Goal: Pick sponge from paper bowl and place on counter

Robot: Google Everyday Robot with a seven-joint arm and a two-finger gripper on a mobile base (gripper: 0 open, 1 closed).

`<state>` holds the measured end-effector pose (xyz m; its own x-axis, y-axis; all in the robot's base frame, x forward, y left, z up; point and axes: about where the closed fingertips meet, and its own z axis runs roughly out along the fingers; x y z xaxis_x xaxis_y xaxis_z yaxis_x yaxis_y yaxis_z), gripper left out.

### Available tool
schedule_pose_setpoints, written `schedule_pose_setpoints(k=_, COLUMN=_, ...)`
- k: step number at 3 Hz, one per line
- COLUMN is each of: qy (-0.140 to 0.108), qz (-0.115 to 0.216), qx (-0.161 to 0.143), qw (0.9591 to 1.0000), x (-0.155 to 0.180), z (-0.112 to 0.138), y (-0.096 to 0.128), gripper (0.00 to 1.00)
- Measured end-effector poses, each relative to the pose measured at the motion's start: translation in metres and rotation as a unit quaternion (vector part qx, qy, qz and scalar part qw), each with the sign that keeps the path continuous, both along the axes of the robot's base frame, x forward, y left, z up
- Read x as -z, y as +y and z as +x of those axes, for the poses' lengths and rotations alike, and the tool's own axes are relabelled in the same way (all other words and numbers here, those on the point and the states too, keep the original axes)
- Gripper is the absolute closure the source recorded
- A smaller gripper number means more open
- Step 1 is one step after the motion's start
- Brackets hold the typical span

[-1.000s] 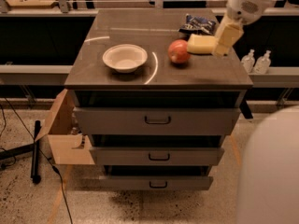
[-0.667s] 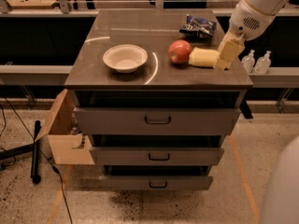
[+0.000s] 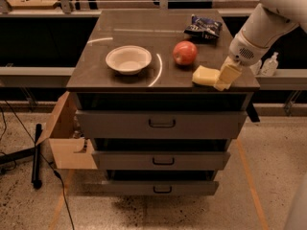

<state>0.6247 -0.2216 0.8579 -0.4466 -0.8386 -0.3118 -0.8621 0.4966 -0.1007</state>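
Note:
The pale yellow sponge lies low at the front right edge of the dark counter. My gripper reaches in from the right and is shut on the sponge's right end, holding it at the counter's surface. The white paper bowl stands empty at the counter's left front, well apart from the sponge.
A red apple sits just behind the sponge. A dark snack bag lies at the back right. An open cardboard box stands left of the drawers. A small bottle stands on the ledge at right.
My gripper has carried the sponge down and toward the front right edge, from above the counter beside the apple to the counter's surface.

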Motion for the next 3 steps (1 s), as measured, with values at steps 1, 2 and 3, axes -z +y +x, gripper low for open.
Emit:
schedule_pose_setpoints(k=1, qy=-0.017, qz=-0.007, qx=0.001, qw=0.9998, x=0.008, z=0.014, y=-0.005, gripper=1.00)
schedule_pose_setpoints(k=2, qy=-0.045, qz=-0.013, qx=0.001, qw=0.9989, x=0.001, z=0.031, y=-0.007, gripper=0.82)
schedule_pose_setpoints(k=3, qy=-0.065, qz=-0.019, qx=-0.003, qw=0.9977, x=-0.012, z=0.045, y=-0.007, gripper=0.58)
